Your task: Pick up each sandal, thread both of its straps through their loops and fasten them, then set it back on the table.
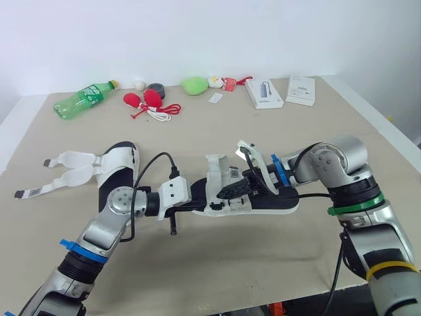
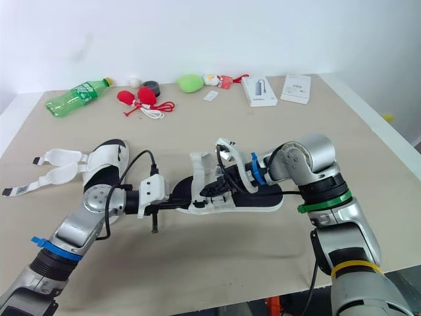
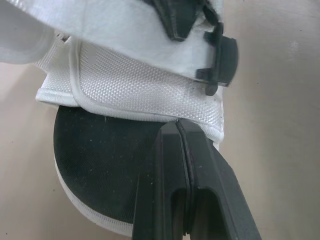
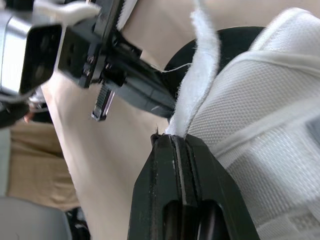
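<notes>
Green bottle (image 1: 84, 99), boxes (image 1: 264, 93) far back; second sandal (image 1: 117, 172) left of held sandal (image 1: 279, 209)

1. The strap (image 4: 205, 65) vanishes inside the pinching right claw (image 4: 175, 137).
2. The sandal (image 3: 90, 165) sole runs past the left wrist view's edge.
3. A white scrap (image 1: 215, 97) at the worktop's (image 1: 263, 263) far edge is too small to identify.
</notes>
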Robot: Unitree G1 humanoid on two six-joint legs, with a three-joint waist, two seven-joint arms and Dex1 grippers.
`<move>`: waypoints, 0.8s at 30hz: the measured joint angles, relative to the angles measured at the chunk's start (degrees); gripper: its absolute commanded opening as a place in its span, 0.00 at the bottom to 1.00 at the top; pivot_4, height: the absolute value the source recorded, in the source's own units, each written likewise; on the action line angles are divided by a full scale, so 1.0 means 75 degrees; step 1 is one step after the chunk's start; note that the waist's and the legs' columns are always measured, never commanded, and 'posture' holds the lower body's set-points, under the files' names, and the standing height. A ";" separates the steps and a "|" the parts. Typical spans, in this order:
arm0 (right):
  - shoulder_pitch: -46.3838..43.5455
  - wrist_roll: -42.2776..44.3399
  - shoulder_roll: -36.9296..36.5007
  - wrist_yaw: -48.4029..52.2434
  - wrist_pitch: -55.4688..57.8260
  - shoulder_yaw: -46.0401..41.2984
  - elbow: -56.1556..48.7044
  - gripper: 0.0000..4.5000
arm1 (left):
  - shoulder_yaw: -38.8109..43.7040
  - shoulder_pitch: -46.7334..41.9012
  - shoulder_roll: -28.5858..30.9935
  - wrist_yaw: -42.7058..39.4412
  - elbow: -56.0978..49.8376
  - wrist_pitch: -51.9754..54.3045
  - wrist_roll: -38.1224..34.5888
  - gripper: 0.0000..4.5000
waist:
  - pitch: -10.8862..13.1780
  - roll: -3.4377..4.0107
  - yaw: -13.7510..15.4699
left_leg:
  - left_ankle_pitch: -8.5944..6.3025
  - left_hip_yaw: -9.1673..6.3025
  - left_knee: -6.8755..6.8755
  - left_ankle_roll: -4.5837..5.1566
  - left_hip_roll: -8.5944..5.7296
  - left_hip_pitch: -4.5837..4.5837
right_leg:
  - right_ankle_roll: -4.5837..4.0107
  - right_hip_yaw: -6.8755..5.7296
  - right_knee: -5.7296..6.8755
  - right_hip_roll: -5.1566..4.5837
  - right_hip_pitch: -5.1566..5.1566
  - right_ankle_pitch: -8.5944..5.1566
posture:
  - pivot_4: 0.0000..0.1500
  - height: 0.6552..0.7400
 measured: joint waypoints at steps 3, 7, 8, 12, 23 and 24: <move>0.0152 -0.0022 -0.0116 0.0137 -0.0155 0.0033 -0.0351 0.16 | -0.0005 -0.0003 -0.0024 0.0061 0.0000 0.0000 0.0017 0.00 | 0.0000 0.0000 0.0002 | -0.0001 0.0000 -0.0002 0.0002 0.0000 -0.0001 | 0.0000 0.0001 0.0000 0.0000 -0.0002 -0.0002 | 1.00 1.00; 0.0193 -0.0042 -0.0179 0.0297 -0.0338 0.0071 -0.0678 0.52 | -0.0005 -0.0007 -0.0030 0.0065 0.0002 0.0000 0.0050 0.00 | 0.0000 0.0000 0.0002 | -0.0001 -0.0002 -0.0003 0.0002 0.0000 0.0001 | -0.0002 -0.0002 0.0000 0.0001 -0.0001 -0.0003 | 1.00 1.00; 0.0214 -0.0064 -0.0178 0.0333 -0.0447 0.0073 -0.0760 0.63 | -0.0005 -0.0007 -0.0030 0.0065 0.0004 0.0000 0.0055 0.00 | 0.0000 0.0000 0.0002 | -0.0001 -0.0002 -0.0003 0.0002 0.0000 0.0000 | -0.0002 -0.0003 0.0000 0.0001 -0.0001 -0.0003 | 1.00 1.00; 0.0072 -0.0235 0.0060 0.0216 -0.0687 -0.0056 -0.0606 0.73 | -0.0003 -0.0026 -0.0026 0.0056 0.0022 0.0000 0.0064 0.00 | 0.0000 0.0000 0.0000 | -0.0001 0.0002 0.0000 0.0002 -0.0001 0.0002 | -0.0001 0.0001 0.0000 -0.0001 -0.0001 0.0001 | 1.00 1.00; -0.0653 -0.1051 0.0668 -0.0206 -0.1066 -0.0409 0.0976 0.33 | -0.0035 -0.0078 -0.0038 0.0030 0.0062 -0.0007 0.0069 0.00 | 0.0001 0.0001 0.0003 | -0.0001 0.0002 -0.0006 0.0002 -0.0001 -0.0011 | -0.0007 -0.0003 0.0000 -0.0001 -0.0010 -0.0005 | 1.00 1.00; -0.0653 -0.1054 0.0693 -0.0232 -0.1019 -0.0448 0.0988 0.23 | -0.0035 -0.0078 -0.0038 0.0031 0.0062 -0.0008 0.0069 0.00 | 0.0001 0.0001 0.0003 | -0.0001 0.0002 -0.0006 0.0002 -0.0001 -0.0012 | -0.0007 -0.0003 0.0000 -0.0001 -0.0011 -0.0005 | 1.00 1.00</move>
